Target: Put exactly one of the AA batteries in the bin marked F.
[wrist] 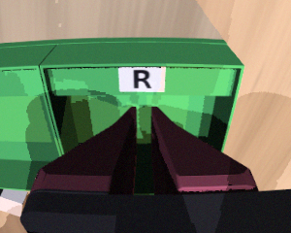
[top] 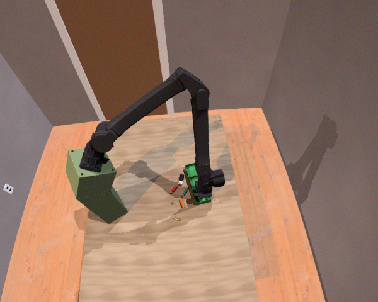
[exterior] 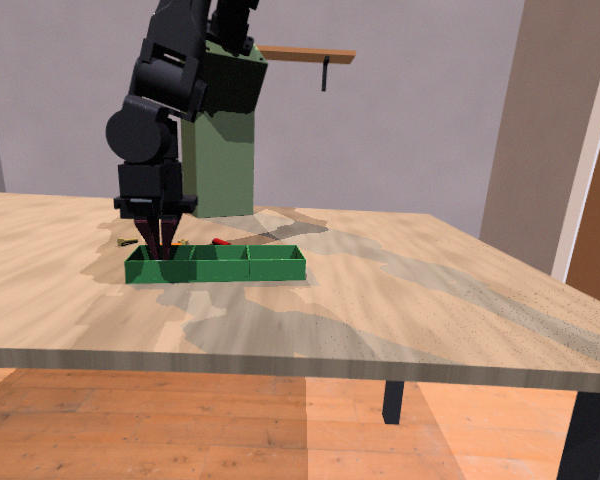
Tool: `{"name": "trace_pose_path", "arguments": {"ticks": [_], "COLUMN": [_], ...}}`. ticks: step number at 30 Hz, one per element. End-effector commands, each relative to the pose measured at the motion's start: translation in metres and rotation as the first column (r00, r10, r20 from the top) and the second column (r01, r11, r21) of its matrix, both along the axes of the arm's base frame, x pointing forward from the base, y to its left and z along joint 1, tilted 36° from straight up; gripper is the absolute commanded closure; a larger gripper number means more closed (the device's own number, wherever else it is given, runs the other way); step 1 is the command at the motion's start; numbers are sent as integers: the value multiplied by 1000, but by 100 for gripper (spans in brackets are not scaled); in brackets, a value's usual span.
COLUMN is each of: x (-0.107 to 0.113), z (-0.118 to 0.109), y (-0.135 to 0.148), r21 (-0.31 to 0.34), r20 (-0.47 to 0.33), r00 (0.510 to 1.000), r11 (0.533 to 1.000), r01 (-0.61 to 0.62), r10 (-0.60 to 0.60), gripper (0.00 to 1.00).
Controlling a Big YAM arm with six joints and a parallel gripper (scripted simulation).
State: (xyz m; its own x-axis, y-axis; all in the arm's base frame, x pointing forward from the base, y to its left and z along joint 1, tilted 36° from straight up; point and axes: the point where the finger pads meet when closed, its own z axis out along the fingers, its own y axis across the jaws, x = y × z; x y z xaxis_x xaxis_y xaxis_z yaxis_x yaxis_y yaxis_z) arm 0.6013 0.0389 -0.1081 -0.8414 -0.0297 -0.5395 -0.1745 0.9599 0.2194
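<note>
Batteries: orange (top: 181,203), green (top: 184,192), red (top: 173,189) lie on desk (top: 169,260) beside green bin row (top: 192,177).
Exterior: tool (exterior: 159,252) tips dip into end compartment; wooden floor, grey wall.
Wrist: label "R" (wrist: 141,80); fingers narrow, nothing held.

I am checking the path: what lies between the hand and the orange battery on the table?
Only the green tray's long wall, seen in the top view; the hand sits inside compartment R.

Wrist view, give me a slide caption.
Nearly shut, empty gripper dips into the green bin compartment marked R.
</note>
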Motion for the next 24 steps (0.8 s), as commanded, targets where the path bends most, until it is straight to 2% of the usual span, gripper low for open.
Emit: {"name": "trace_pose_path", "arguments": {"ticks": [1, 12, 13, 15, 16, 17, 24], "x": [5, 5, 7, 7, 5, 1, -1], "z": [9, 9, 17, 17, 9, -2, -3], "y": [-2, -1, 7, 7, -1, 8, 7], "r21": [0, 0, 4, 4, 0, 3, 3], "r20": [15, 15, 17, 17, 15, -6, -5], "r00": [1000, 1000, 1000, 1000, 1000, 1000, 1000], "r11": [1000, 1000, 1000, 1000, 1000, 1000, 1000], "r01": [6, 6, 1, 1, 6, -1, 1], "r10": [-6, -6, -1, -1, -6, 1, 0], "gripper": [92, 92, 92, 92, 92, 92, 92]}}
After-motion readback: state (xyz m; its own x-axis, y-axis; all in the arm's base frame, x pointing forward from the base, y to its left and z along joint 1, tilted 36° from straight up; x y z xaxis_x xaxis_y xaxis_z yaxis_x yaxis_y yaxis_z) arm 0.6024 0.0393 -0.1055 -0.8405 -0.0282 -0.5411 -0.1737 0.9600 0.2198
